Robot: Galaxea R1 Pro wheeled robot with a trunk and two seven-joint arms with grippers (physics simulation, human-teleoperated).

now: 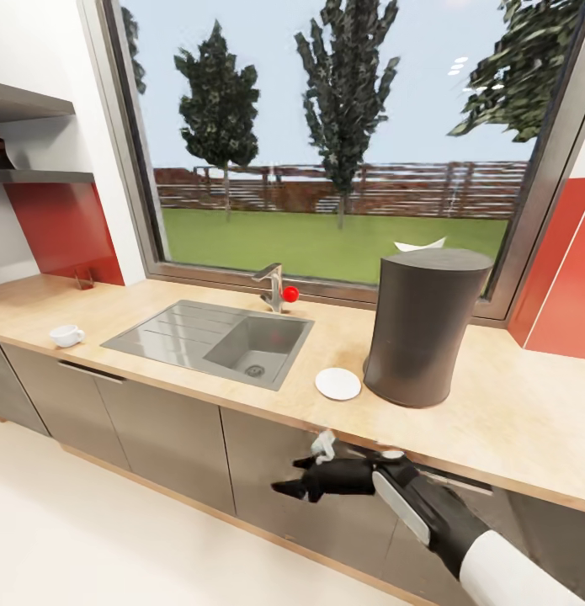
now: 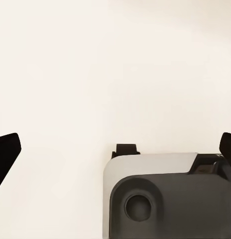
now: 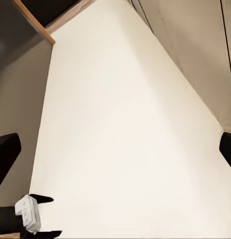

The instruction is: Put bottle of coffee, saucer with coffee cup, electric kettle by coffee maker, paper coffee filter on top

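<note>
Tan wood worktop [image 1: 511,421], with the right pincer [image 1: 305,475] hanging below its front edge.

The pincer's black fingers stand wide apart, holding nothing, before the grey cabinet doors [image 1: 166,429]. Above, the coffee maker [image 1: 422,328] sits mid-depth, a white paper cone [image 1: 420,245] showing at its top. The saucer [image 1: 337,384] lies just beside it, toward the sink [image 1: 212,341]. The coffee cup [image 1: 66,335] rests near the front edge, far left. Bare worktop runs to the right.

— Do we see any lettering on the coffee maker [image 1: 425,324] or the kitchen countertop [image 1: 511,421]?
— None that we can read; we find no label, brand, number or sign on either.
</note>
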